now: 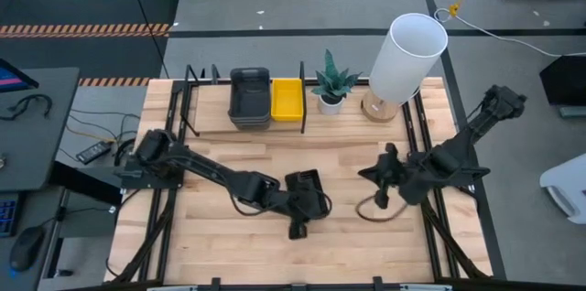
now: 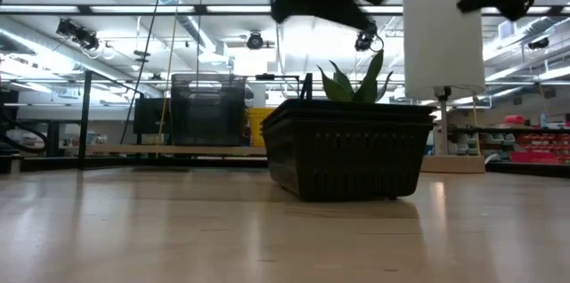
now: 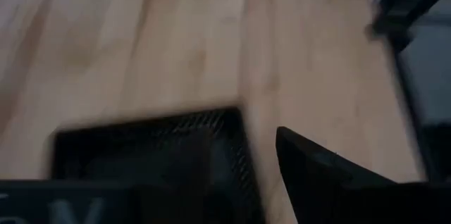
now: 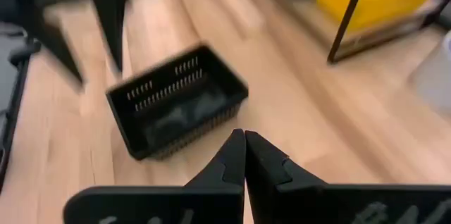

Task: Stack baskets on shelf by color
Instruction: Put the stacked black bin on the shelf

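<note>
A black perforated basket (image 1: 307, 184) (image 2: 347, 149) (image 4: 176, 101) stands upright on its base in the middle of the wooden tabletop. My left gripper (image 4: 99, 75) hangs open just over and beside it, one finger (image 3: 317, 175) outside the basket's wall (image 3: 236, 146); I see no touch. My right gripper (image 4: 244, 146) is shut and empty, to the basket's right, pointing at it. On the shelf (image 1: 206, 113) along the far side, a stack of grey baskets (image 1: 249, 99) sits next to a yellow basket (image 1: 287, 99), with a black upright bar beyond the yellow one.
A small potted plant (image 1: 330, 85) and a tall white lamp (image 1: 407, 58) stand on the table to the right of the shelf. A dark cord loop (image 1: 371, 209) hangs from my right arm. Black frame rails run along both table sides. Bare wood lies near the basket.
</note>
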Tool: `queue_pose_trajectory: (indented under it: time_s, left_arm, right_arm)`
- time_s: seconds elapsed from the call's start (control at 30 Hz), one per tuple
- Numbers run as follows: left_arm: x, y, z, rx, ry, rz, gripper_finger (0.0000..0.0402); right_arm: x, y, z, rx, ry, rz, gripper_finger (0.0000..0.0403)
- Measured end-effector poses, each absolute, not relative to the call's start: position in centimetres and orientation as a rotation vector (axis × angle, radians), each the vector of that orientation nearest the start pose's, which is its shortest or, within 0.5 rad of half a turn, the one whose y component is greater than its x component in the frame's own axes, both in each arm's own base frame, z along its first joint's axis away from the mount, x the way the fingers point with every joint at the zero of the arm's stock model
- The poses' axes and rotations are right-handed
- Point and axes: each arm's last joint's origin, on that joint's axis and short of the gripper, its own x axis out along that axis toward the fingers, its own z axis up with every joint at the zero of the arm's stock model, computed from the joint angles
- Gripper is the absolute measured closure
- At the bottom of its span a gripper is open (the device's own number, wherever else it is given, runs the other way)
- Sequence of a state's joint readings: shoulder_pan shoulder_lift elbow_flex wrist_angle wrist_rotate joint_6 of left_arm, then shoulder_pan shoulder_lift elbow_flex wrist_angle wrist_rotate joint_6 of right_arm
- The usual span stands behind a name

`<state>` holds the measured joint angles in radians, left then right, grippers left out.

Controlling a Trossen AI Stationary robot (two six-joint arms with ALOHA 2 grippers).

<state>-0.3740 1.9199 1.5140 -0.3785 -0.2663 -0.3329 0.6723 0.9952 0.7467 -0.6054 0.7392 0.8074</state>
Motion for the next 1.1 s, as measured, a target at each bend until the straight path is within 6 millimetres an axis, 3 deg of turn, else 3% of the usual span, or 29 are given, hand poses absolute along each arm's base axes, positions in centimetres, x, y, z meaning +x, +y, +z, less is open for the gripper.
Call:
queue_pose_trajectory:
  time_s: [0.37,0.57,0.73,1.1]
  left_arm:
    - [41.6,-16.0,19.4,-0.097,0.795,0.075,0.0115]
    - [42.0,-16.4,17.0,-0.070,0.828,0.106,0.0108]
    - [42.0,-16.1,15.7,-0.042,0.902,0.079,0.0160]
    - [41.4,-16.0,15.5,-0.012,0.981,0.055,0.0382]
  right_arm:
    - [14.8,13.2,25.6,0.134,0.402,-0.311,0.0398]
    - [14.9,14.4,24.9,0.109,0.378,-0.309,0.0398]
    - [15.2,15.1,24.6,0.109,0.371,-0.299,0.0398]
    - [15.8,15.9,24.0,0.102,0.362,-0.295,0.0398]
